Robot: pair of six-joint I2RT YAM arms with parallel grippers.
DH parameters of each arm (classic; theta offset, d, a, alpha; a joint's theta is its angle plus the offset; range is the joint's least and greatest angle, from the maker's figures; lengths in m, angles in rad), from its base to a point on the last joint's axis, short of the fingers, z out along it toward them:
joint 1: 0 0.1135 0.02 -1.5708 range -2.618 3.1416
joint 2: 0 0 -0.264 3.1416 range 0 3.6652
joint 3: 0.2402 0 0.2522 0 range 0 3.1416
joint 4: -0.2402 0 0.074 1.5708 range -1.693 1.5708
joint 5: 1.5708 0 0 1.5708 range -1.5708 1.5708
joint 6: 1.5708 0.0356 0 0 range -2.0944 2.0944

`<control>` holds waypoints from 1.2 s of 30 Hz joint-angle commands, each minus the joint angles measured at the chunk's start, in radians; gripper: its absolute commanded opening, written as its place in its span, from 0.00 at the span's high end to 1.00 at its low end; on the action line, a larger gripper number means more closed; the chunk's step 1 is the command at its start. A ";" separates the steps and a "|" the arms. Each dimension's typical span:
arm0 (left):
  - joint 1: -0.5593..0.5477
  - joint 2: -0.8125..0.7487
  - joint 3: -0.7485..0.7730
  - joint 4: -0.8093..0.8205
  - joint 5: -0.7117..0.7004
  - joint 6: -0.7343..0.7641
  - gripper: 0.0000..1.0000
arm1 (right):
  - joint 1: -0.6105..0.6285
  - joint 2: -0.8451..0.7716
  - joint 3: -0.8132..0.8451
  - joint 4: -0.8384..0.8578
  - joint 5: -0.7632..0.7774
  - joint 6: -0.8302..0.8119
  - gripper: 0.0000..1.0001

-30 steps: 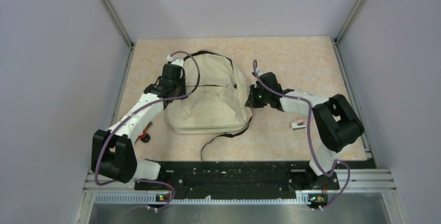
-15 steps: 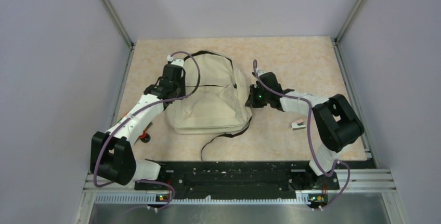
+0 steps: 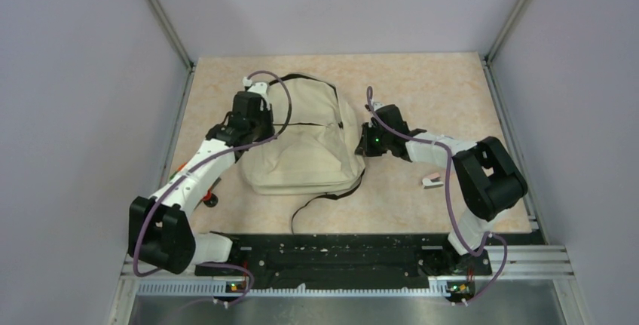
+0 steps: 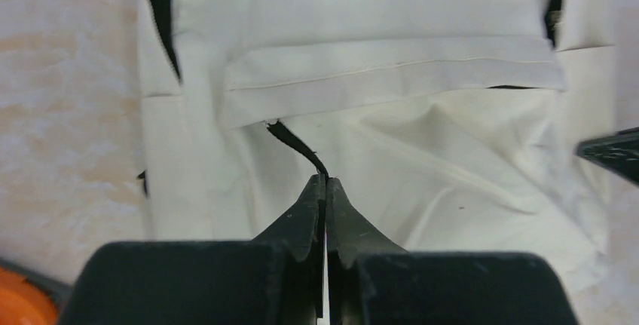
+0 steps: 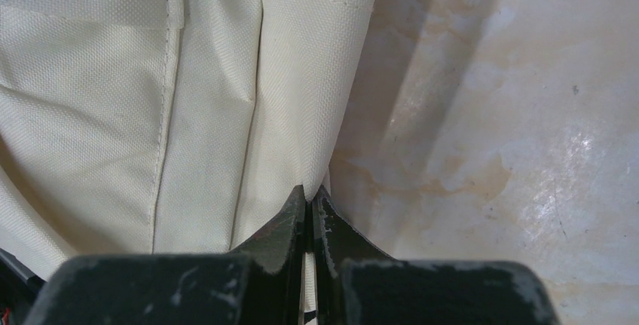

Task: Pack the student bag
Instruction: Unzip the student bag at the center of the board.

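The student bag (image 3: pixel 305 140) is a cream fabric backpack lying flat in the middle of the table, with black zipper lines and a thin black strap (image 3: pixel 320 204) trailing toward me. My left gripper (image 4: pixel 325 183) sits at the bag's left side and is shut on a thin black zipper pull (image 4: pixel 295 141) that leads from a zipper flap. My right gripper (image 5: pixel 309 193) is at the bag's right edge and is shut on a fold of the bag's cream fabric (image 5: pixel 301 106). In the top view both wrists (image 3: pixel 245 118) (image 3: pixel 380 135) flank the bag.
A small white object (image 3: pixel 432 181) lies on the table right of the bag, near the right arm's elbow. A small red and black item (image 3: pixel 209 200) lies by the left arm; an orange blur (image 4: pixel 19 306) shows in the left wrist view. Grey walls enclose the table.
The left arm has shifted slightly up and away from me and shut its jaws on the zipper pull. The right arm and the bag look unmoved.
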 commanded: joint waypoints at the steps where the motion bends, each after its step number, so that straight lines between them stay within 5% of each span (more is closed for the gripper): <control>1: -0.028 0.012 0.001 0.131 0.178 -0.083 1.00 | -0.007 0.018 0.046 0.053 -0.034 0.000 1.00; 26: -0.389 0.533 0.413 0.349 0.220 -0.148 1.00 | 0.013 0.022 0.039 0.066 -0.036 0.008 1.00; 36: -0.402 0.466 0.373 0.312 0.173 -0.077 1.00 | 0.012 -0.009 0.053 0.021 0.021 -0.017 1.00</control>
